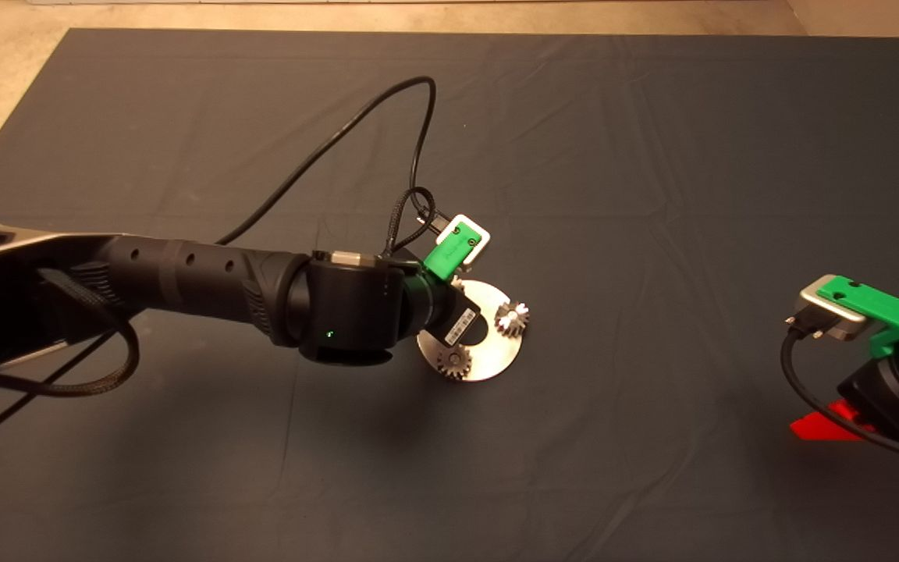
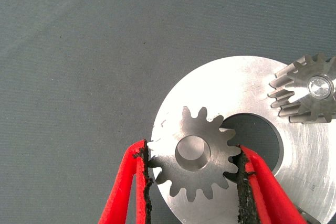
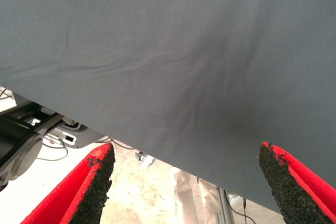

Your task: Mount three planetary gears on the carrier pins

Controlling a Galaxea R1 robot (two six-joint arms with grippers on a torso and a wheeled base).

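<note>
Gears are what I am working with, and one gear [image 2: 197,158] sits between the pads of my left gripper [image 2: 193,174], my two red fingers [image 2: 127,187] clamped against its teeth on either side. It lies flat over the silver disc [image 2: 247,90], right at the edge of the disc's big centre hole, and through its own centre hole I can see a round metal surface; whether that is a pin or the disc face I cannot tell.

A second gear [image 2: 307,95] stands on the disc, with the bright end of a pin [image 2: 320,87] showing in its middle. In the view from above, that gear [image 1: 512,315] is at about 2 o'clock on the disc [image 1: 496,355], and a third gear [image 1: 454,361] sits at about 7 o'clock near the rim. My left arm [image 1: 207,277] reaches in from 9 o'clock across the dark mat [image 1: 652,156], and its wrist covers the 10 o'clock part of the disc, so the gear I hold is hidden from above.

My right gripper [image 3: 185,184] waits at the mat's 4 o'clock edge, fingers wide apart and holding nothing. Its camera looks over the mat's edge to a pale floor [image 3: 142,198] with cables and dark equipment beyond.
</note>
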